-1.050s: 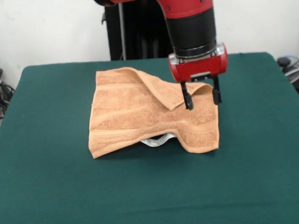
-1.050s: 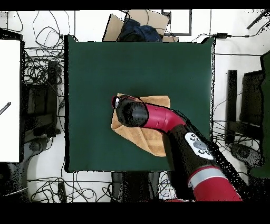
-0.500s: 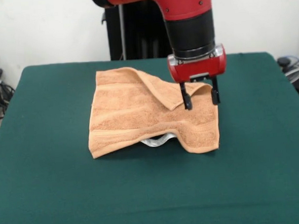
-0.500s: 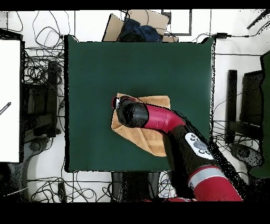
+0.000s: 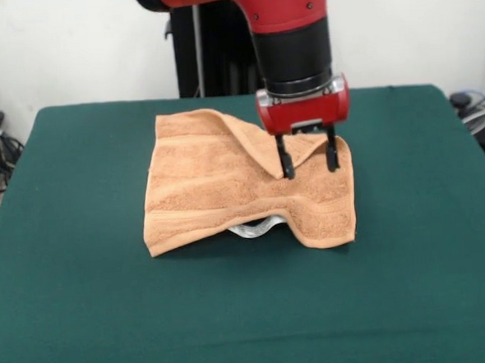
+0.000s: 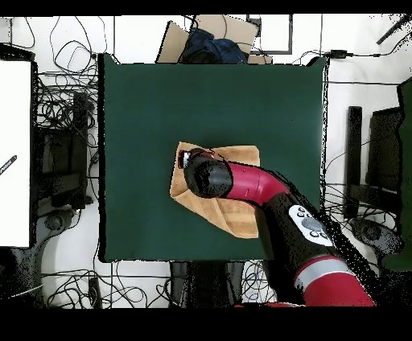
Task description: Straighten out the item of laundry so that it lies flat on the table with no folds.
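Observation:
The item of laundry [image 5: 218, 183] is an orange-tan terry towel lying mid-table, with its far right corner folded over into a triangular flap. A small white label [image 5: 254, 228] peeks out under its raised near edge. My gripper [image 5: 308, 159] hangs open over the flap, one finger on each side of the folded corner, with the tips well above the cloth. In the overhead view the arm covers the middle of the towel [image 6: 235, 211] and the gripper itself is hidden. The table [image 5: 86, 323] is covered in dark green cloth.
The red and black arm [image 6: 265, 193] reaches in over the table's robot-side edge. Cables, a cardboard box [image 6: 211, 32] and dark equipment lie on the floor around the table [image 6: 145, 96].
The gripper has shifted to the left in the front view, from the towel's right edge to over the folded flap. The towel has not moved.

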`<act>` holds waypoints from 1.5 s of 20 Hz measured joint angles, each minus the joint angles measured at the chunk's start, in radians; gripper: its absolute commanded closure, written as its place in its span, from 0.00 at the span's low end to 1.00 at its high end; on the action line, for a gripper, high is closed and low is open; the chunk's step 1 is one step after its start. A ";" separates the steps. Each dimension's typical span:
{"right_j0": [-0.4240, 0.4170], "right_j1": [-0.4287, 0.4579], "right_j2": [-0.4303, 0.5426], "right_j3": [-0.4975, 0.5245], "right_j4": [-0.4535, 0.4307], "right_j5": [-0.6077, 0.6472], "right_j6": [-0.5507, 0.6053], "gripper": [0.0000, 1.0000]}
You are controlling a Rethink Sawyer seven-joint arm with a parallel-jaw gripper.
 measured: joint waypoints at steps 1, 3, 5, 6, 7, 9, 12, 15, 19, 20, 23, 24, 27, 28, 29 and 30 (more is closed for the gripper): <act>-0.001 0.000 -0.003 0.001 -0.007 -0.010 0.000 0.00; -0.001 0.000 -0.009 0.004 -0.018 -0.027 0.000 0.00; -0.002 0.000 -0.023 0.016 -0.040 -0.072 0.000 0.00; -0.002 0.000 -0.026 0.021 -0.043 -0.082 0.000 0.00; -0.002 0.000 -0.028 0.025 -0.047 -0.091 0.000 0.00; -0.002 0.000 -0.043 0.044 -0.068 -0.138 0.000 0.00; -0.001 0.000 -0.057 0.060 -0.080 -0.174 0.000 0.00; 0.005 -0.001 -0.075 0.083 -0.085 -0.219 0.000 0.00; 0.020 -0.001 -0.101 0.108 -0.084 -0.260 0.000 0.00; 0.023 -0.001 -0.105 0.113 -0.085 -0.266 0.000 0.00; 0.048 -0.002 -0.124 0.138 -0.084 -0.294 0.000 0.00; 0.060 -0.001 -0.129 0.147 -0.084 -0.303 0.000 0.00; 0.089 0.004 -0.144 0.162 -0.084 -0.327 0.000 0.00; 0.103 0.012 -0.150 0.169 -0.084 -0.346 0.000 0.00; 0.111 0.020 -0.152 0.172 -0.084 -0.359 0.000 0.00; 0.114 0.024 -0.153 0.174 -0.084 -0.366 0.000 0.00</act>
